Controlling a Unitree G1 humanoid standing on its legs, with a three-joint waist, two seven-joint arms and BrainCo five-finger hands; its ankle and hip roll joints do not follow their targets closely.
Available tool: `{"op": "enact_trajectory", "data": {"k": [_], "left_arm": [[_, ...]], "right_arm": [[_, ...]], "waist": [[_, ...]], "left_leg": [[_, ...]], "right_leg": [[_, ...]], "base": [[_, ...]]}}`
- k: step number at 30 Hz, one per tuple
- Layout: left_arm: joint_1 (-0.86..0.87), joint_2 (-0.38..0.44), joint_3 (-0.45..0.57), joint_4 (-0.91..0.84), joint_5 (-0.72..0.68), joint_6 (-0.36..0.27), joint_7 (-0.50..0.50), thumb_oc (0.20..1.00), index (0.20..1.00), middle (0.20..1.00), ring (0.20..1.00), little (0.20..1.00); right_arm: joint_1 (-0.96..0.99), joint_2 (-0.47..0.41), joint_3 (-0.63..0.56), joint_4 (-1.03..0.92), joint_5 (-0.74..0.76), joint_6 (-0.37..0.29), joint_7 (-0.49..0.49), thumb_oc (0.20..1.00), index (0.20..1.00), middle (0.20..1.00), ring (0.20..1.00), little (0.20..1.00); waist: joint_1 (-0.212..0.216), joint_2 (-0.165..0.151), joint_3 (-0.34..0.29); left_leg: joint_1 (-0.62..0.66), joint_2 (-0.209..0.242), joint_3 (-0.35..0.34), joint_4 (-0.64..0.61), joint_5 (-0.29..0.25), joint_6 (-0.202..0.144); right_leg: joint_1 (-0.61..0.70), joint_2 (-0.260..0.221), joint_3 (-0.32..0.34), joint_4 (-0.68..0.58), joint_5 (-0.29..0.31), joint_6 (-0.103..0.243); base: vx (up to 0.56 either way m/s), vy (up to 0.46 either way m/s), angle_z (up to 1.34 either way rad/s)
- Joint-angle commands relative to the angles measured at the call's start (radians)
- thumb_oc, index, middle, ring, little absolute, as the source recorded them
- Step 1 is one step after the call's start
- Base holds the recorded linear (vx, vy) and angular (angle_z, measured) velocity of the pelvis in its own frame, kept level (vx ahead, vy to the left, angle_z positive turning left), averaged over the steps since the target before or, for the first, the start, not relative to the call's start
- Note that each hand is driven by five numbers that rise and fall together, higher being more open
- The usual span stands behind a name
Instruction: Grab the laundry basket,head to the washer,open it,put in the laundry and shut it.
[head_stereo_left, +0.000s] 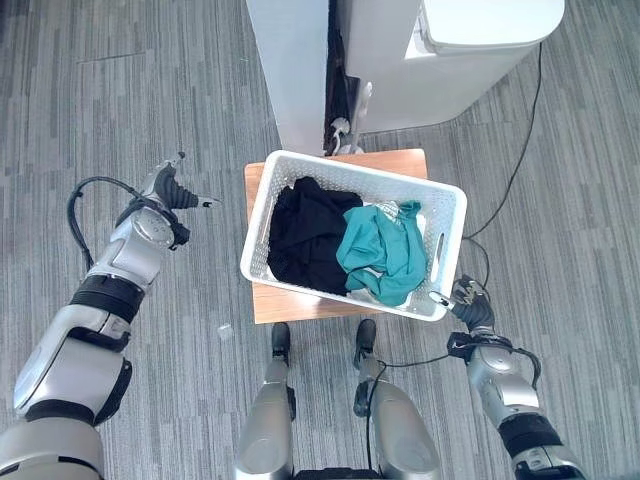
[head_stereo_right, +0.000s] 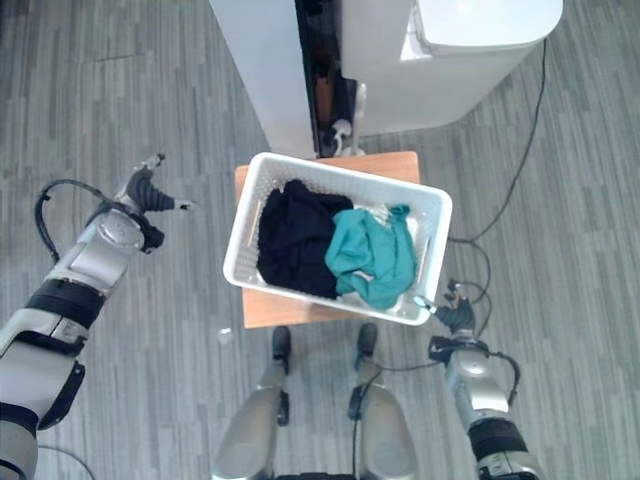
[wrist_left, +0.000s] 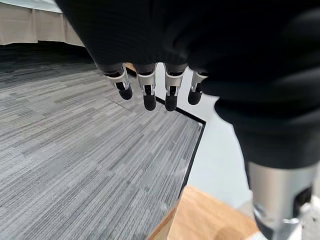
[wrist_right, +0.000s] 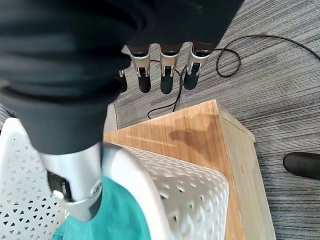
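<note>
A white perforated laundry basket (head_stereo_left: 350, 167) stands on a low wooden table (head_stereo_left: 300, 305). It holds a black garment (head_stereo_left: 305, 235) and a teal garment (head_stereo_left: 385, 250). My right hand (head_stereo_left: 470, 302) is at the basket's near right corner. In the right wrist view its fingers (wrist_right: 167, 75) reach straight outside the basket rim (wrist_right: 175, 185) over the grey carpet (wrist_right: 185, 125), and its thumb (wrist_right: 75, 187) lies on the inner side of the rim above the teal cloth (wrist_right: 115, 222). My left hand (head_stereo_left: 172, 190) hangs apart from the basket, out to its left, with relaxed fingers (wrist_left: 150, 95) holding nothing.
The white washer (head_stereo_left: 470, 50) stands beyond the table, with a tall white panel (head_stereo_left: 290, 70) beside it and a dark gap between them. A black cable (head_stereo_left: 520, 160) runs over the grey carpet to the right of the basket.
</note>
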Motion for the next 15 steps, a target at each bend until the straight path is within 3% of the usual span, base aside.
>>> {"op": "enact_trajectory", "data": {"k": [1,9,15], "left_arm": [[-0.035,-0.033,0.006,0.119,0.003,-0.025,0.007,1.0,1.0,1.0,1.0,1.0],[-0.08,-0.132,-0.018,0.179,-0.112,-0.065,0.01,1.0,1.0,1.0,1.0,1.0],[-0.098,-0.178,-0.027,0.265,-0.089,-0.079,0.034,1.0,1.0,1.0,1.0,1.0]], "right_arm": [[0.079,-0.025,-0.011,-0.019,0.001,-0.02,0.005,1.0,1.0,1.0,1.0,1.0],[0.087,-0.018,-0.003,0.0,-0.004,-0.027,-0.004,1.0,1.0,1.0,1.0,1.0],[0.082,-0.025,0.008,0.002,-0.017,-0.033,-0.002,1.0,1.0,1.0,1.0,1.0]], "waist": [[-0.009,-0.021,-0.09],[-0.023,-0.017,-0.095],[-0.03,-0.019,-0.1]], "left_leg": [[-0.095,-0.021,0.066,0.159,-0.15,0.054],[-0.1,-0.026,0.065,0.159,-0.146,0.056],[-0.103,-0.027,0.07,0.157,-0.149,0.058]], "right_leg": [[-0.042,-0.08,0.015,0.199,-0.236,0.057],[-0.045,-0.082,0.015,0.192,-0.229,0.058],[-0.053,-0.084,0.021,0.194,-0.228,0.061]], "base": [[0.0,0.0,0.0],[0.0,0.001,0.0],[0.0,0.0,0.0]]}}
